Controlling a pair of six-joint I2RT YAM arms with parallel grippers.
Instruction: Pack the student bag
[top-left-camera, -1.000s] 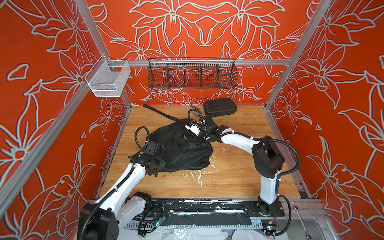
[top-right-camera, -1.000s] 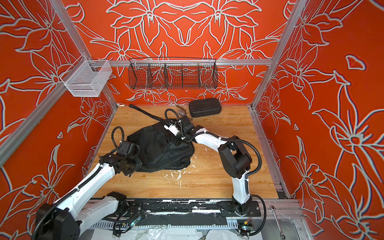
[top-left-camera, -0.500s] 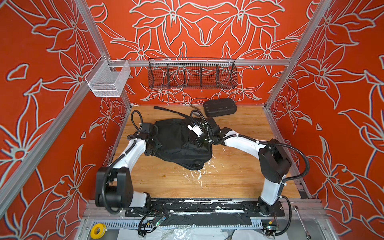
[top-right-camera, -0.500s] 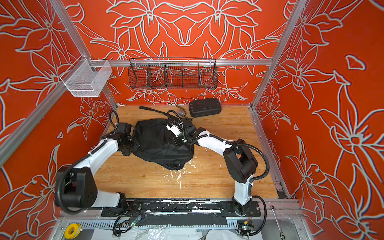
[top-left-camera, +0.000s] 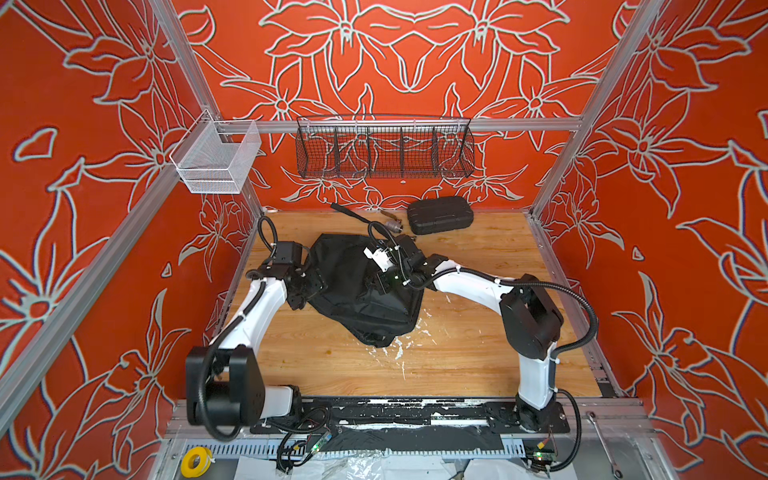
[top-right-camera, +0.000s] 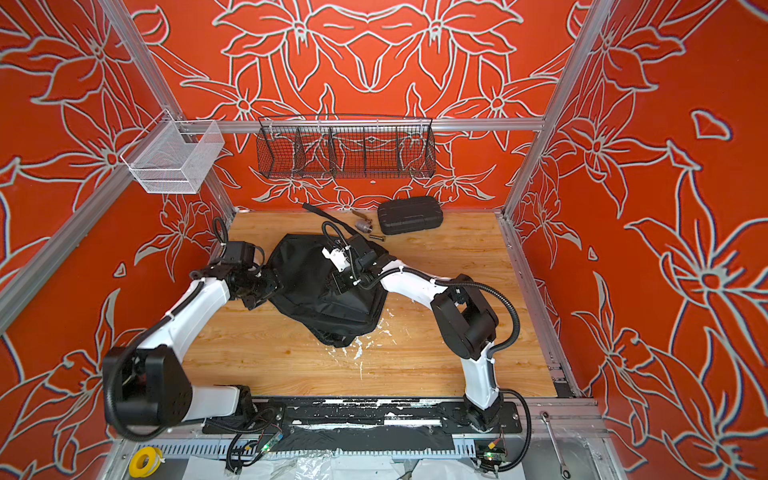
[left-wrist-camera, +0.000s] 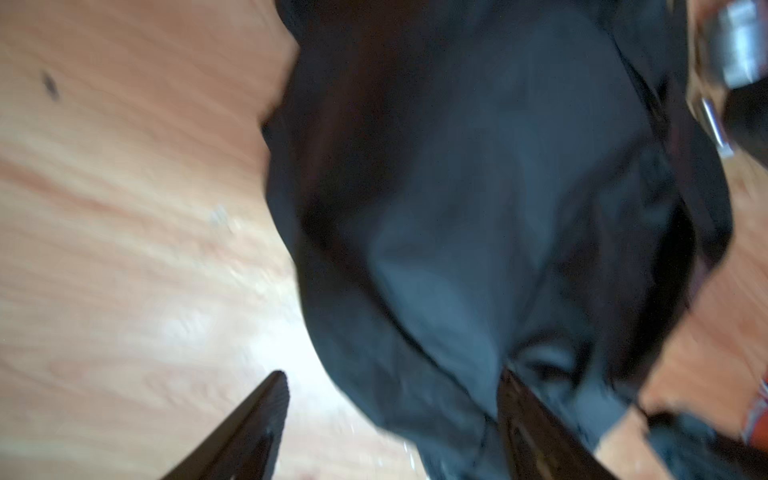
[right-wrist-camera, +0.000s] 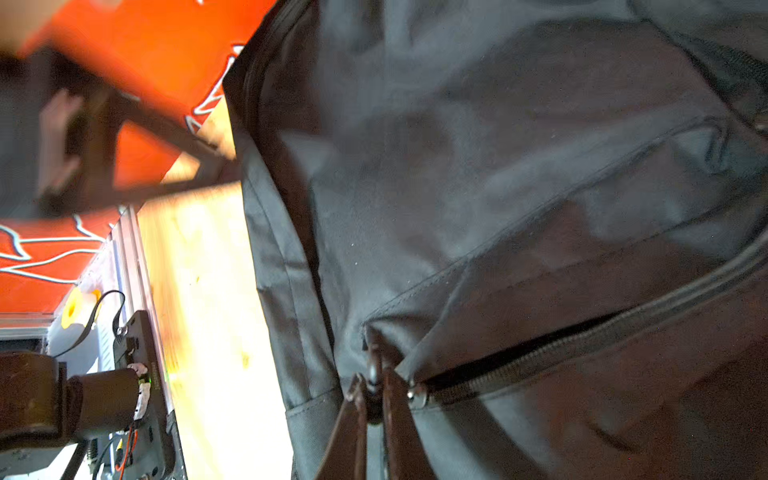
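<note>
Right gripper (right-wrist-camera: 374, 384), seen through its wrist camera, is pinched narrow on the zipper pull (right-wrist-camera: 374, 365) of the student bag (right-wrist-camera: 498, 166). A dark slit shows along the zipper (right-wrist-camera: 582, 336) beside it. Left gripper (left-wrist-camera: 392, 374) stands wide, fingers (left-wrist-camera: 257, 419) well apart, with the bag's blurred edge between them. I cannot tell whether either finger touches the cloth.

In both top views the bag (top-left-camera: 365, 307) lies crumpled on the wooden tabletop (top-left-camera: 478, 365) between my two arms. The left gripper (top-left-camera: 309, 286) is at its left edge, and the right wrist and its cable sit over the bag's upper middle.

Near the back wall lie a black ribbed case (top-left-camera: 440, 215), a small metal piece (top-left-camera: 392, 226) just beside it, and a black strap (top-left-camera: 349, 214). White flecks (top-left-camera: 399, 353) dot the wood by the bag's near corner.
</note>
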